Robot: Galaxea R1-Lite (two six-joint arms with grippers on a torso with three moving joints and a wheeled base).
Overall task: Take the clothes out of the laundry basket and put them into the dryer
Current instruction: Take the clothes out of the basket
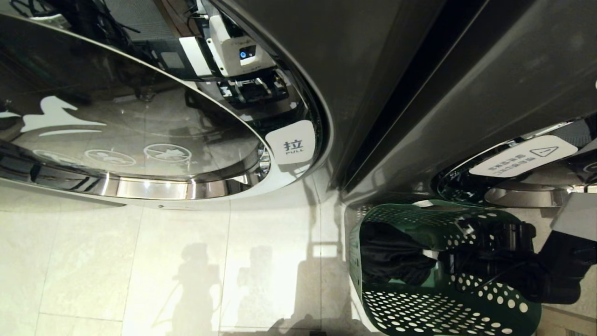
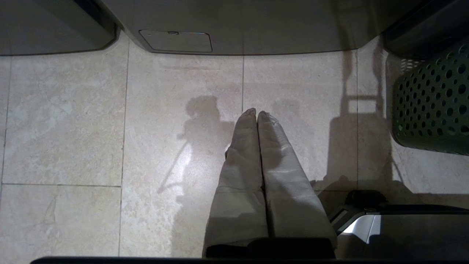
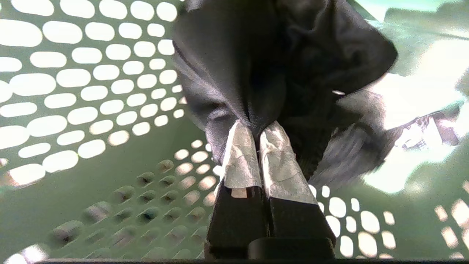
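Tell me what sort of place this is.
Likely a laundromat or laundry room: a front-loading machine door marked PULL, a second machine beside it, and a green basket of dark clothes on a tiled floor.

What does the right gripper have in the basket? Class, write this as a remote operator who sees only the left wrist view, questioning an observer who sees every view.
Operator: My view shows shut fingers over floor tiles. The right gripper?
Observer: The right gripper is shut on the black garment.
Operator: Where is it?
Observer: Inside the green laundry basket, with the garment still within its walls.
Operator: Is the dryer ready?
Observer: The dryer door with the PULL label looks closed.
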